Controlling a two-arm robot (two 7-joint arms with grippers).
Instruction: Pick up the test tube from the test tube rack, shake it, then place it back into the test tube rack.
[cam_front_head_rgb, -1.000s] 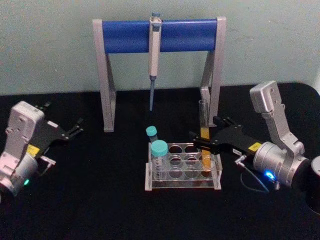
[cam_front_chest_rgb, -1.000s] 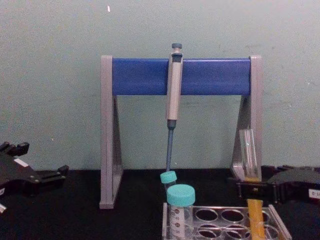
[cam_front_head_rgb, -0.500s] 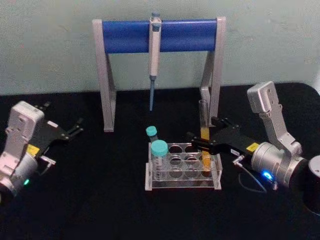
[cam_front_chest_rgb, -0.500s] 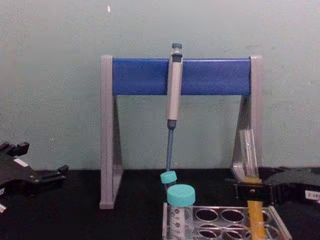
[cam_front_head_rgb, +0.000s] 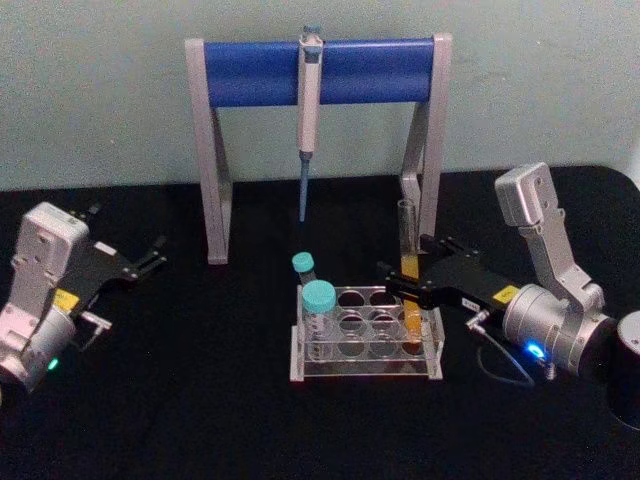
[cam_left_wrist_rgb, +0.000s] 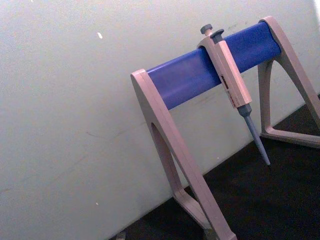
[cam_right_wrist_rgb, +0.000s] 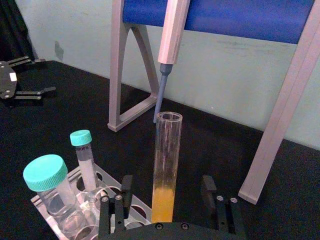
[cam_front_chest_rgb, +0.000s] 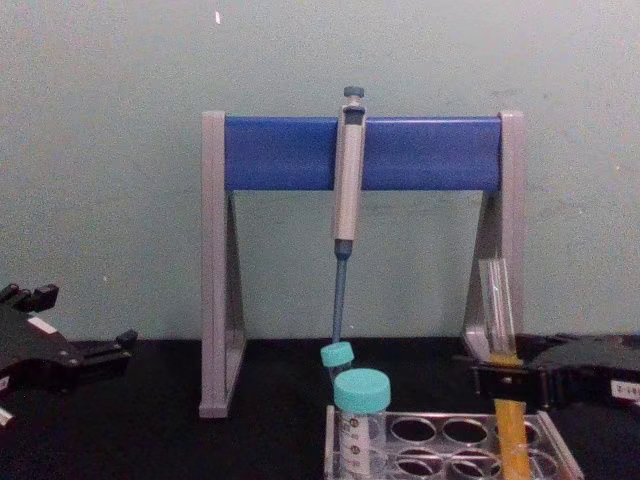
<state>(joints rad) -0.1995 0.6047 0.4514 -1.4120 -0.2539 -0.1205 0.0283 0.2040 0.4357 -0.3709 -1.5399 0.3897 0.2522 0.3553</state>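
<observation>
- One test tube (cam_front_head_rgb: 408, 240) stands upright in the end hole of the test tube rack (cam_front_head_rgb: 365, 368).
- Right gripper (cam_front_head_rgb: 403, 282) straddles it above the rack, fingers apart.
- Left gripper (cam_front_head_rgb: 130, 235), fingers spread, sits well left of the rack.
- Black table (cam_front_head_rgb: 220, 400) lies under the rack, with a pale green wall (cam_front_head_rgb: 100, 100) behind.

Nothing legible from my end. What I can log:

- Small yellow sticker (cam_front_head_rgb: 66, 298) on the black body of the left gripper (cam_front_head_rgb: 130, 240), well off to the left of the grey-and-blue pipette stand (cam_front_head_rgb: 318, 72) and nearer me. Print too small to read.
- A similar yellow sticker (cam_front_head_rgb: 508, 293) on the right gripper (cam_front_head_rgb: 408, 268), in front of the stand's right leg. Unreadable.
- Chest view: white label (cam_front_chest_rgb: 40, 325) on the left gripper and another white label (cam_front_chest_rgb: 628, 390) on the right gripper. Characters can't be made out.
- Grey pipette (cam_left_wrist_rgb: 227, 70) hanging on the stand's bar: faint reddish print along its body, unreadable.
- Wide clear tube with a teal cap (cam_front_chest_rgb: 360, 425), in front of the stand: dark printed marks on its wall, too small to read.
</observation>
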